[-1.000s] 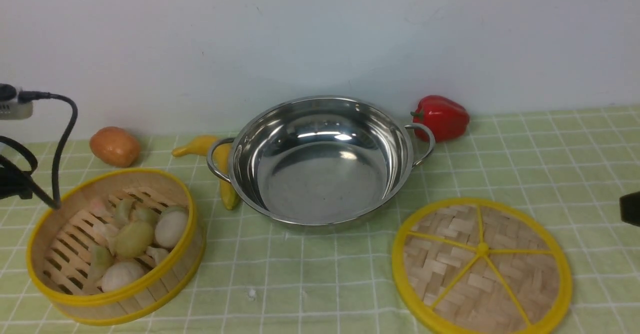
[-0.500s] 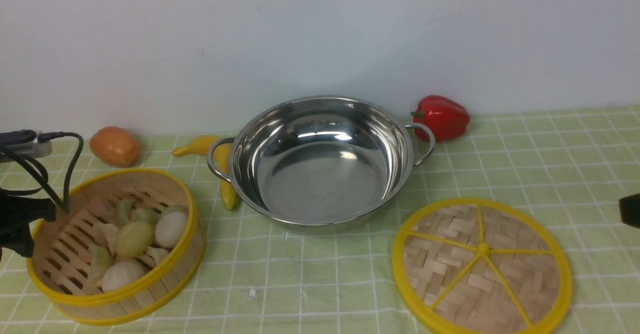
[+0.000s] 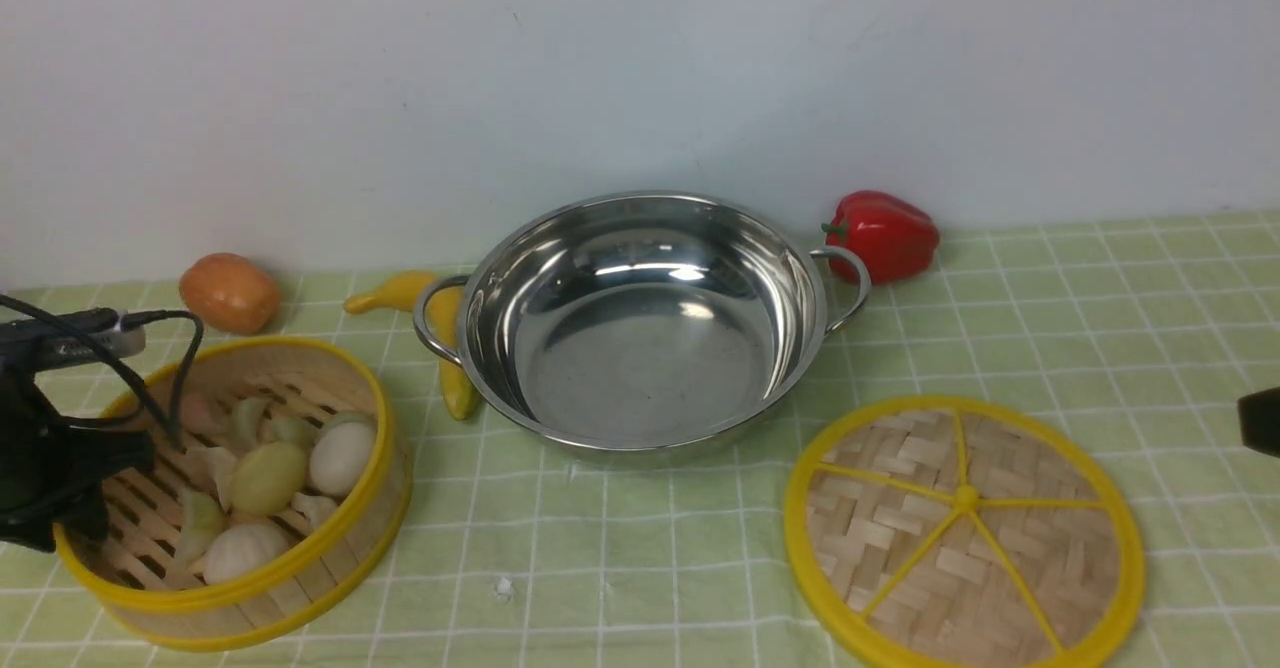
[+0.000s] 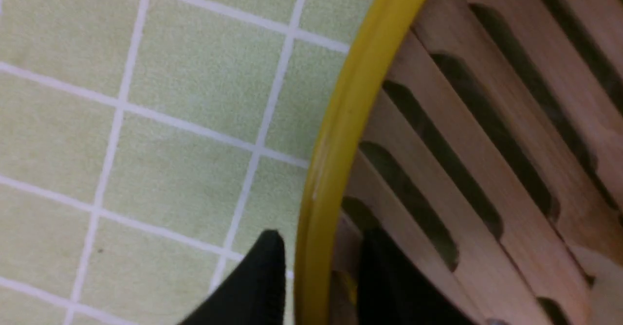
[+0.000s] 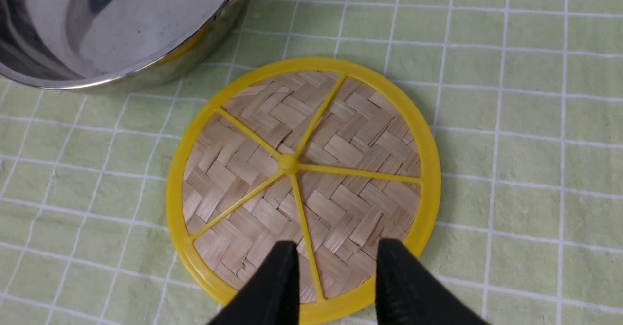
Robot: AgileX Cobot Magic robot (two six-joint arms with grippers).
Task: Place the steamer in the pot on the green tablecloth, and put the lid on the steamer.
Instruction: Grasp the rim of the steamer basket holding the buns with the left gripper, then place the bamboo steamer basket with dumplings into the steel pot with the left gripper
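The steamer (image 3: 240, 493), a bamboo basket with yellow rims and toy buns inside, stands on the green tablecloth (image 3: 650, 558) at the front left. My left gripper (image 3: 95, 493) is down at its left rim (image 4: 340, 120). One finger is outside the wall and one is inside over the slats, and a sliver of cloth shows by the outer finger (image 4: 265, 276). The empty steel pot (image 3: 640, 323) sits in the middle. The woven lid (image 3: 965, 533) lies flat at the front right. My right gripper (image 5: 336, 247) hovers part open off to the right of the lid.
Near the back wall lie an orange fruit (image 3: 230, 293), a yellow banana (image 3: 420, 298) against the pot's left handle, and a red pepper (image 3: 885, 235) behind its right handle. The left arm's cable (image 3: 170, 348) loops over the steamer.
My left gripper has come down from above the steamer's left side and now straddles its rim. The steamer, pot, lid and right gripper have not moved.
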